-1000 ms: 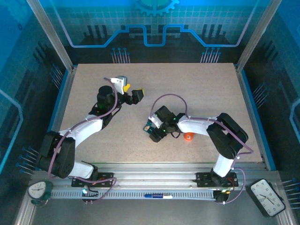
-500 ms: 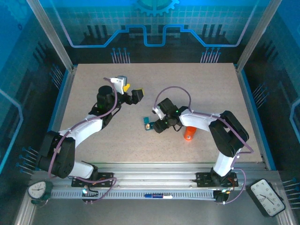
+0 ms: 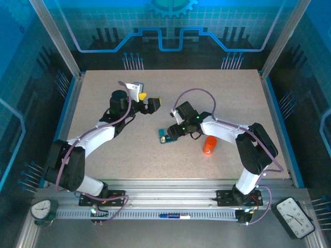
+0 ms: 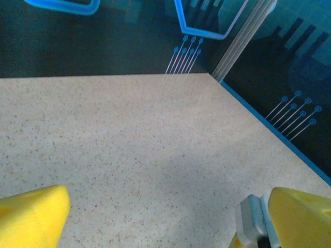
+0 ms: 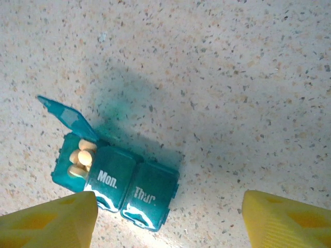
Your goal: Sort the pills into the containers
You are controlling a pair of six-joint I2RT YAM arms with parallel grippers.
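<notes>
The dark-teal pill box [image 5: 124, 188] lies on the table below my right gripper [image 5: 168, 204]. Its left compartment has its lid [image 5: 67, 116] standing open, with several tan pills [image 5: 80, 156] inside. The lids marked "Mon." and "Thur" are shut. The right gripper is open, its yellow fingers [image 5: 49, 222] spread either side of the box's near end without touching it. From above, the box [image 3: 164, 136] sits just left of the right gripper [image 3: 175, 129]. My left gripper [image 3: 149, 101] hovers open over bare table further back, with nothing between its yellow fingertips [image 4: 31, 217].
An orange cylindrical bottle [image 3: 209, 145] stands upright to the right of the box, beside the right forearm. The table's far right edge, a blue rail [image 4: 269, 132], shows in the left wrist view. Speckled tabletop [image 3: 232, 98] stretches open behind both arms.
The right gripper has pulled back from over the pill box toward the far side, uncovering the box and the orange bottle. The left gripper has barely moved.
</notes>
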